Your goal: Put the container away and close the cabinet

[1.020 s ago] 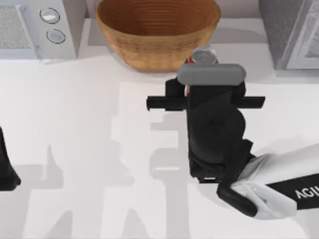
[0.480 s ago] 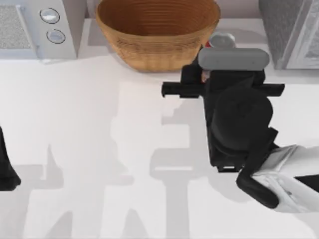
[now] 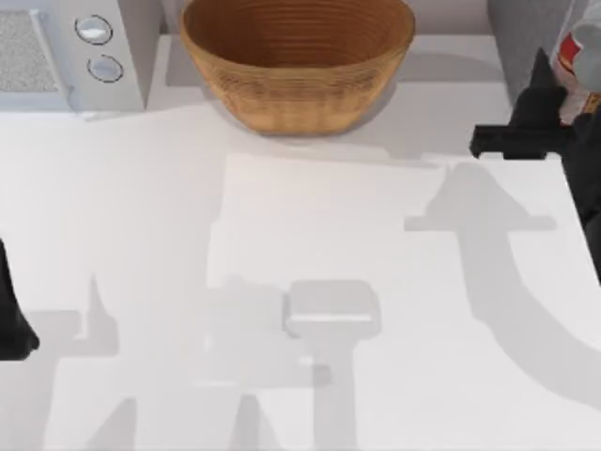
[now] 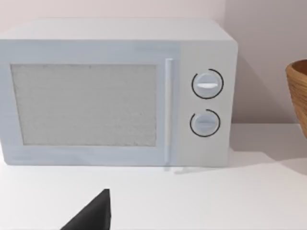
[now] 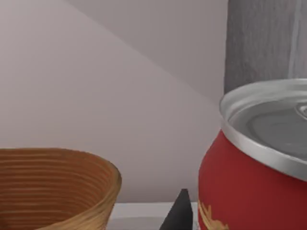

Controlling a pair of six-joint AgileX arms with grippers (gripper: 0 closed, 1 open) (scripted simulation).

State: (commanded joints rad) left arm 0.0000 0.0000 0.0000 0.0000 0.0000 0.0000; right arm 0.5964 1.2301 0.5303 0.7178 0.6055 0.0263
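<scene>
The left gripper [image 3: 14,329] sits parked at the table's near left edge; whether its fingers are released or clenched cannot be told. Farther back at the right edge, the right gripper [image 3: 554,108] is clenched around the container [image 3: 575,49], lifted above the white table [image 3: 282,235]. The can stands upright, its silver lid uppermost, just beside the grey cabinet [image 3: 526,38], so the right arm is far nearer. Farthest back sit a woven basket [image 3: 297,66] and a microwave [image 4: 115,91] against a plain wall.
</scene>
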